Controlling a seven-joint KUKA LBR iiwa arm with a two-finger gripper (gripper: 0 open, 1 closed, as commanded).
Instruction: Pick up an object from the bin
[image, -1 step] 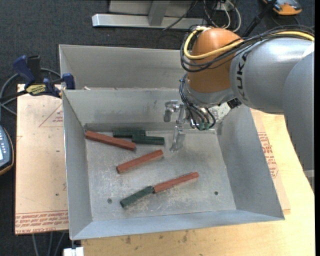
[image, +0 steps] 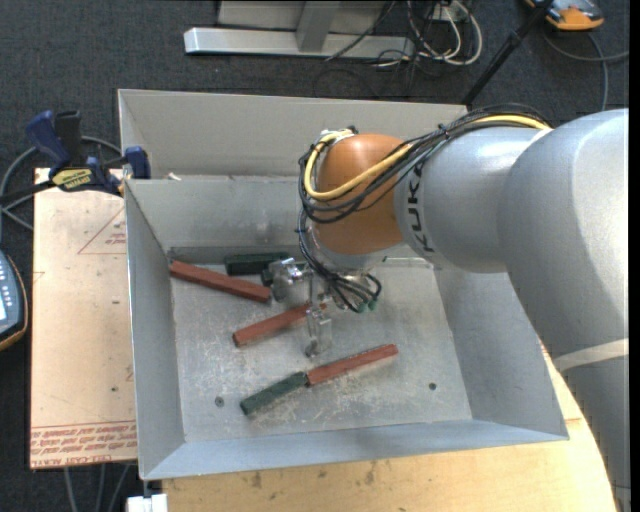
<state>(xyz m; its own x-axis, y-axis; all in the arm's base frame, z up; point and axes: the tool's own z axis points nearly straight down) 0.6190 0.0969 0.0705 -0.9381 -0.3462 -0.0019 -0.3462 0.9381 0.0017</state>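
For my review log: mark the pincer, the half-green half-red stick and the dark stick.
pincer (image: 316, 345), camera view, its lower tip.
half-green half-red stick (image: 345, 366), camera view, its red half.
dark stick (image: 246, 267), camera view, its middle.

Three red sticks (image: 218, 281), two dark sticks (image: 273, 394)

Looks like a robotics lab here: a big silver KUKA arm (image: 520, 190) leans over a grey metal bin (image: 150, 330), dark carpet (image: 60, 60) all around, cables (image: 440, 45) trailing behind.

Silver arm (image: 480, 200) from the right, claw (image: 317, 338) low, seemingly vertical.
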